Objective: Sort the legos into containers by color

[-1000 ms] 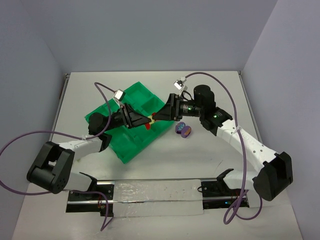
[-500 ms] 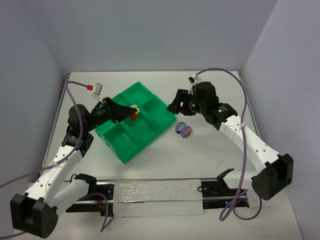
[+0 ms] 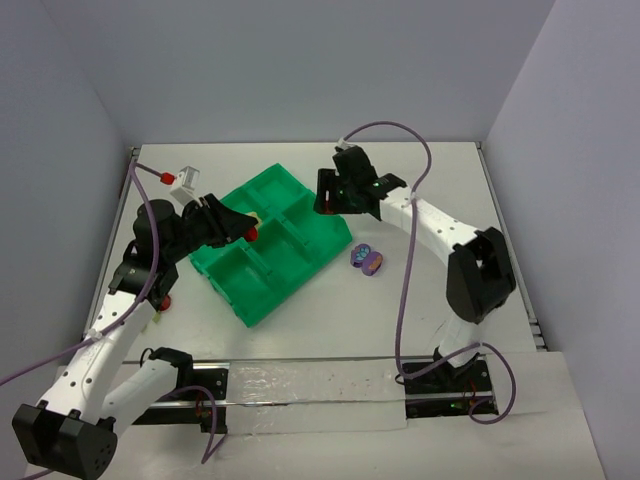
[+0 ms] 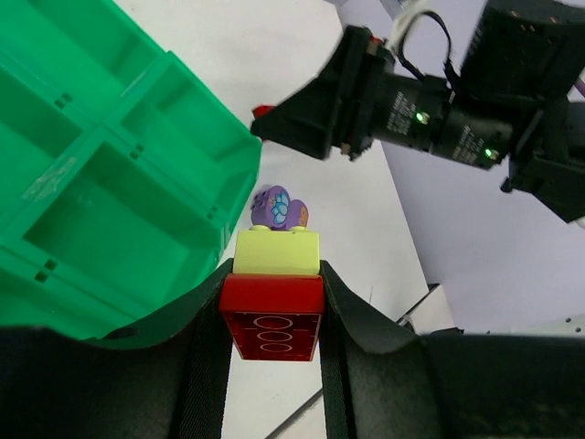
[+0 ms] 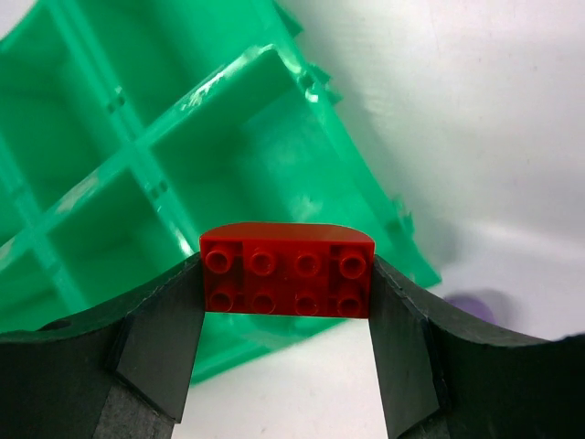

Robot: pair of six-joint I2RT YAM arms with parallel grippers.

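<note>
My left gripper point(image 3: 243, 229) is shut on a red lego point(image 4: 271, 311) with a pale yellow-green lego point(image 4: 277, 251) stuck on its far end. It holds them over the left part of the green tray point(image 3: 275, 270). My right gripper point(image 3: 322, 200) is shut on another red lego point(image 5: 285, 272), a two-by-four brick with a rounded top, just off the tray's far right edge point(image 5: 302, 137). A purple lego cluster point(image 3: 367, 259) lies on the table right of the tray. It also shows in the left wrist view point(image 4: 279, 208) and, blurred, in the right wrist view point(image 5: 471, 306).
The tray's compartments point(image 4: 91, 210) that show in both wrist views hold nothing. In the left wrist view the right gripper point(image 4: 265, 112) points in from the upper right. Grey walls close in the white table on three sides.
The two grippers were together over the tray's middle. They have pulled apart: the left drew back to the left with the red and yellow-green legos, the right came down to the tray's far right edge with a red lego.
</note>
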